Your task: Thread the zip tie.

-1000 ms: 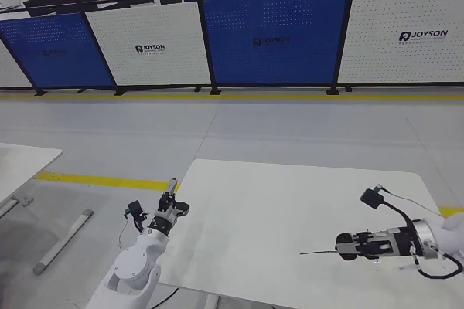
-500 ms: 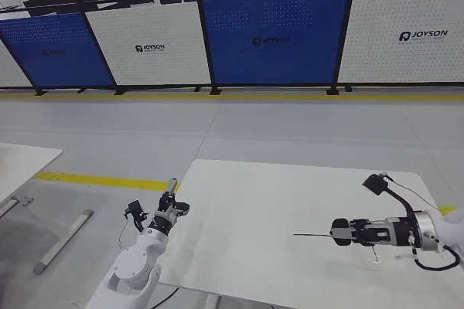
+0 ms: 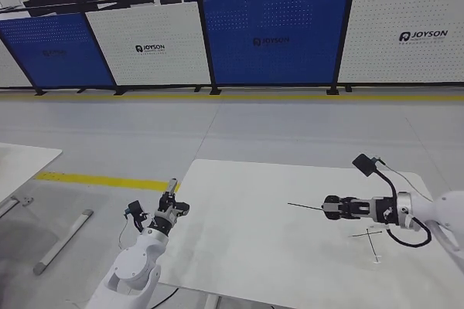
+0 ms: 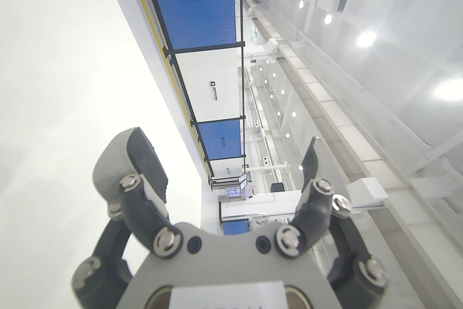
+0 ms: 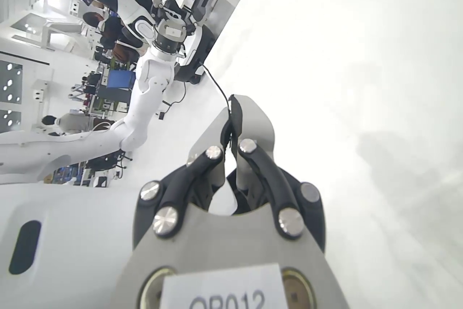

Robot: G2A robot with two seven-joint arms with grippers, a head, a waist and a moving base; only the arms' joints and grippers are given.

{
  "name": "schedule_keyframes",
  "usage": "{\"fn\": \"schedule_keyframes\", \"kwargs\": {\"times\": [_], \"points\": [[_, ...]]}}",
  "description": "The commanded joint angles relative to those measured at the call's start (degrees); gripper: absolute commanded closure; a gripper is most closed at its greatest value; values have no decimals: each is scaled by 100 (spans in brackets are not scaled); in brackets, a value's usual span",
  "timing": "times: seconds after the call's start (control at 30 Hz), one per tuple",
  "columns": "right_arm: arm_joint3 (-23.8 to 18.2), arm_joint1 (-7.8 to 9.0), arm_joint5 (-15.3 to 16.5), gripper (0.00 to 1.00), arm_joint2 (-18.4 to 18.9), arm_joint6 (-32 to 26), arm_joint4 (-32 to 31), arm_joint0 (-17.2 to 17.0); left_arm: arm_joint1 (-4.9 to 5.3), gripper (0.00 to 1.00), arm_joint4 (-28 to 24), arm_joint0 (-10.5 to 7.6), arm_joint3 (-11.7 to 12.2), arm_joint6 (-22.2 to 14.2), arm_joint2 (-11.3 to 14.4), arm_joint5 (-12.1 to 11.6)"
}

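Note:
A thin black zip tie [image 3: 305, 205] is held above the right half of the white table [image 3: 247, 232], its free end pointing toward the table's left side. My right gripper [image 3: 325, 208] is shut on its other end. In the right wrist view the zip tie [image 5: 216, 82] sticks out past the closed fingertips of the right gripper [image 5: 231, 107]. My left gripper [image 3: 170, 188] stands at the table's left edge, pointing away from the robot. In its own wrist view the left gripper [image 4: 231, 151] is open with nothing between its fingers.
Thin dark lines [image 3: 369, 235] lie on the table under the right arm; I cannot tell whether they are an object or shadow. Another white table [image 3: 15, 166] stands far left across the floor. Blue and white panels [image 3: 271, 42] close off the back.
The right gripper has carried the zip tie away from the table's front edge, farther back and slightly left. The left arm has stayed still.

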State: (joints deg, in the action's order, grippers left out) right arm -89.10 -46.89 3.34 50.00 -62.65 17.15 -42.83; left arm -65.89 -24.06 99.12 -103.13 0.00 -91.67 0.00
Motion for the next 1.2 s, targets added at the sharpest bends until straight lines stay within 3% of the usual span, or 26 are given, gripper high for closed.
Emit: {"fn": "schedule_keyframes", "kwargs": {"times": [0.0, 0.27, 0.43, 0.53, 0.6, 0.97, 1.17], "points": [[-1, 0, 0, 100, 0, 2, -1, -1, 0, 0, 0, 0, 0, 0, 0, 0], [43, -58, 4, 100, -166, 65, -212, -18, 0, 0, 0, 0, 0, 0, 0, 0], [598, -264, 621, 100, -519, -251, -256, 332, 0, 0, 0, 0, 0, 0, 0, 0], [853, -382, 683, 100, -738, -259, -505, 529, 0, 0, 0, 0, 0, 0, 0, 0], [1089, -456, 793, 100, -803, -304, -342, 621, 0, 0, 0, 0, 0, 0, 0, 0], [1094, -460, 764, 100, -832, -271, -399, 578, 0, 0, 0, 0, 0, 0, 0, 0], [1100, -535, 1477, 100, -837, -138, -576, 568, 0, 0, 0, 0, 0, 0, 0, 0]]}}
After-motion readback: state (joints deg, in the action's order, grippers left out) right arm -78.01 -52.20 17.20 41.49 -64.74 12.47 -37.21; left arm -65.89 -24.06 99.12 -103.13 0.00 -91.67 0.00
